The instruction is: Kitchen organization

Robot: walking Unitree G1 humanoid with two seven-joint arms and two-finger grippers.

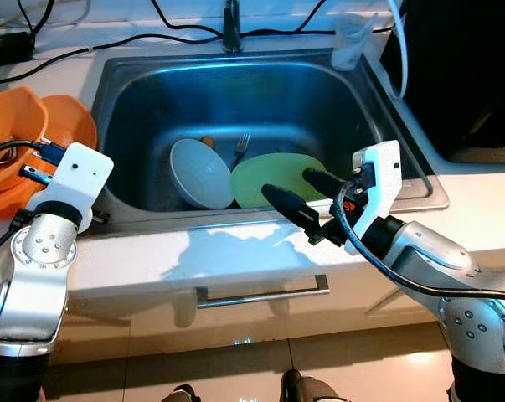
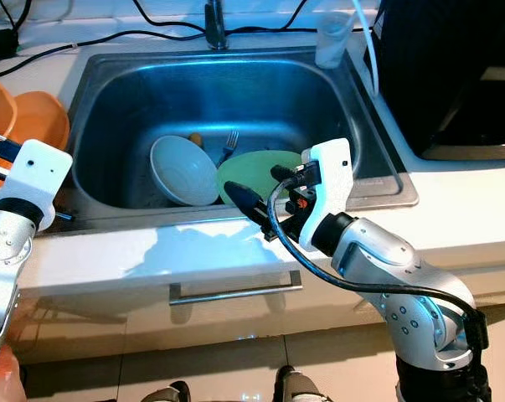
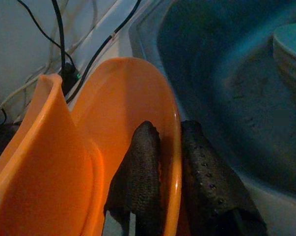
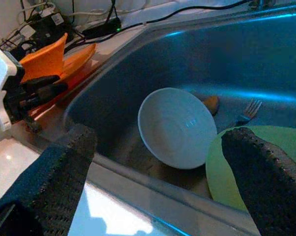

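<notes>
From the left eye view, a stainless steel sink [image 1: 135, 117] holds a pale blue-white ceramic bowl [image 1: 200, 173] tilted against its near wall, a round lime-green plate [image 1: 273, 176] leaning just beside it, and a metal fork [image 1: 240, 149] behind them with its tines pointing toward the tap. The right gripper [image 1: 306, 201] hovers over the sink's front rim with its two black fingers spread wide and nothing between them. The green plate lies directly ahead of and below it, the bowl a little to its left, so the right arm is clearly the nearer one to both dishes.

In the right eye view, the left gripper's white wrist housing sits at the counter's left end, against the orange plastic dishes [image 2: 30, 117].

In the left wrist view, the left gripper [image 3: 170, 167] has one finger inside and one outside the rim of the orange plastic dish [image 3: 133, 113]; the fingers straddle the rim closely and seem to pinch it.

In the right wrist view, the open fingers [image 4: 64, 172] frame the bowl and plate, and a small orange object [image 4: 211, 103] lies near the fork.
</notes>
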